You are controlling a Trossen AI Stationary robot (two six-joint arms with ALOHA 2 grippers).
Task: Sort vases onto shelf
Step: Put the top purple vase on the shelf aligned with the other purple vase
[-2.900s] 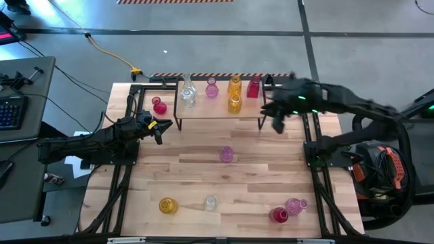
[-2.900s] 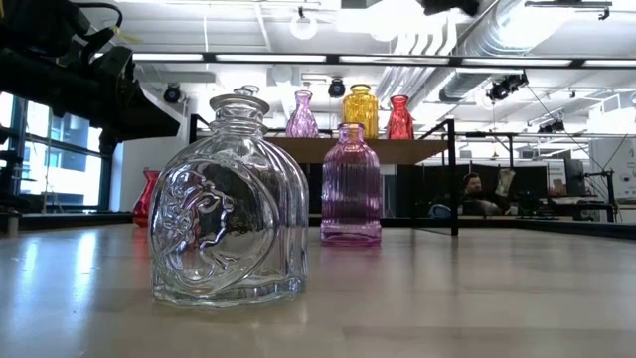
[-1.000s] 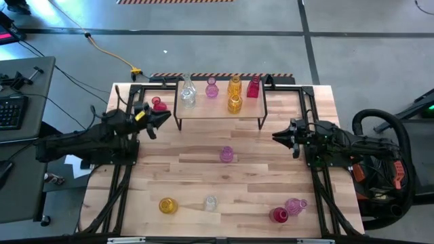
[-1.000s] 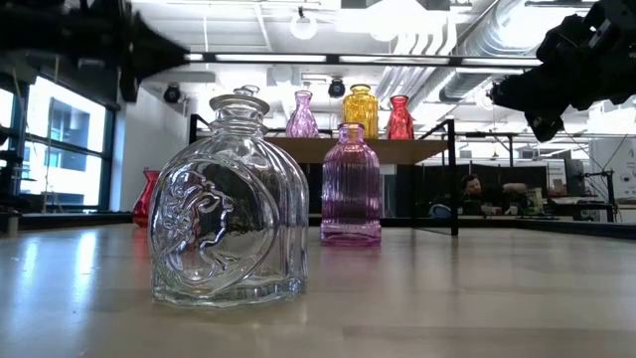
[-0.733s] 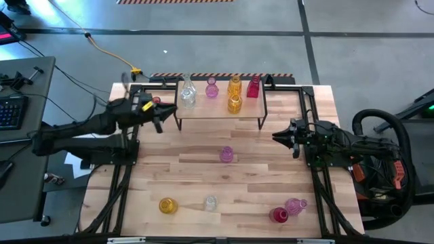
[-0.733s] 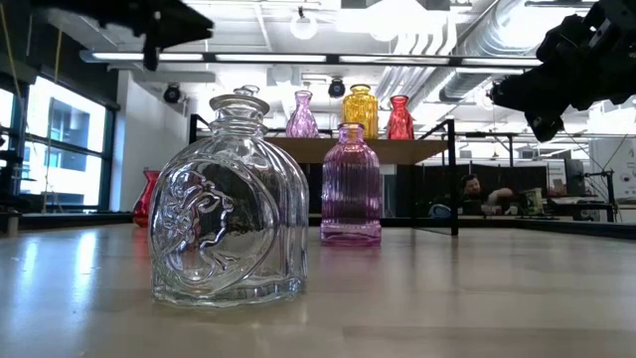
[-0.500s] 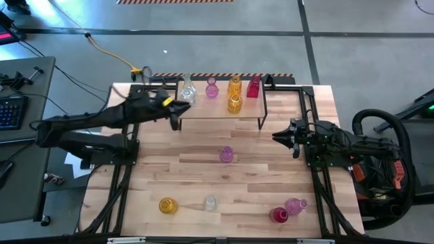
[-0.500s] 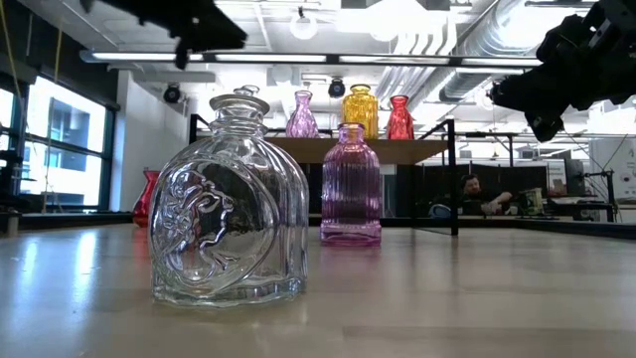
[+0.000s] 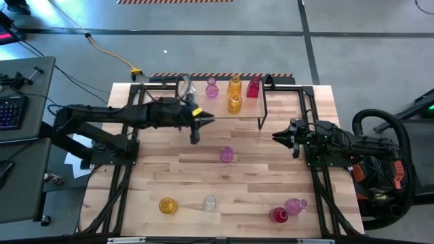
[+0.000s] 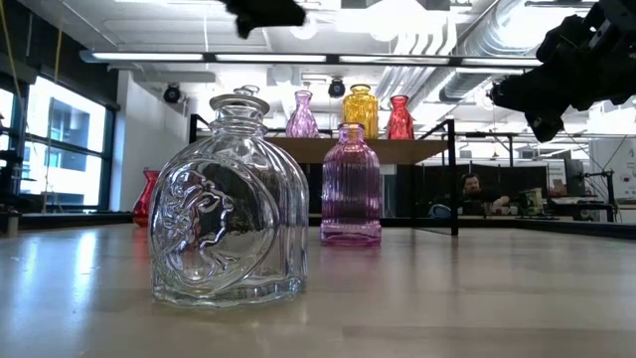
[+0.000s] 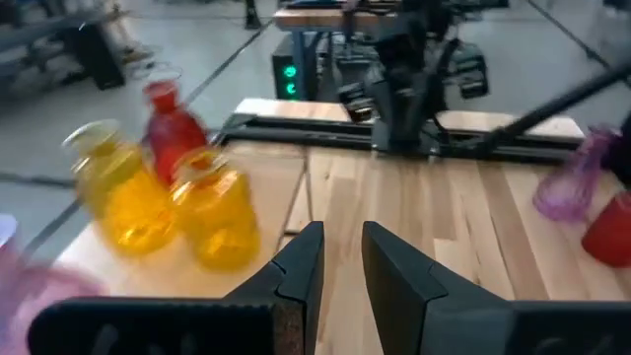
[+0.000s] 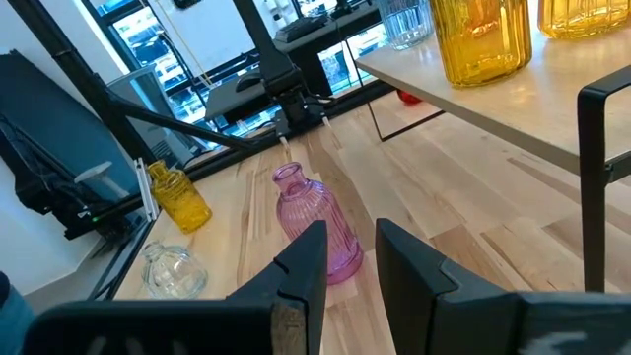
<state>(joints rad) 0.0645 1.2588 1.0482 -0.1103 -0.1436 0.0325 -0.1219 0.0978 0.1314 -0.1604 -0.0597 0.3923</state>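
The shelf [image 9: 213, 110] stands at the table's far middle. On it are a clear vase [image 9: 186, 95], a pink one [image 9: 211, 88], two amber ones [image 9: 234, 103] and a red one [image 9: 253, 87]. Loose on the tabletop stand a pink vase [image 9: 226, 154], an amber one [image 9: 167, 205], a clear one [image 9: 210, 202], a red one [image 9: 279, 215] and another pink one [image 9: 293, 206]. My left gripper [image 9: 199, 126] hangs in the air in front of the shelf's left half, fingers slightly open [image 11: 341, 247] and empty. My right gripper [image 9: 278, 135] waits at the right edge, narrowly open [image 12: 350, 242] and empty.
A red vase [image 10: 147, 199] stands on the table left of the shelf; the left arm covers it from above. The shelf's black wire legs [image 9: 262, 122] rise from the table. People sit in the room beyond the table [image 10: 475, 194]. Bare wood [image 9: 264, 176] lies mid-table.
My left gripper has swung from the table's left edge toward the right, along the shelf's front, rising and rolling as it went. It now hangs before the shelf's left half. Its fingers stay the same distance apart. No vase has moved.
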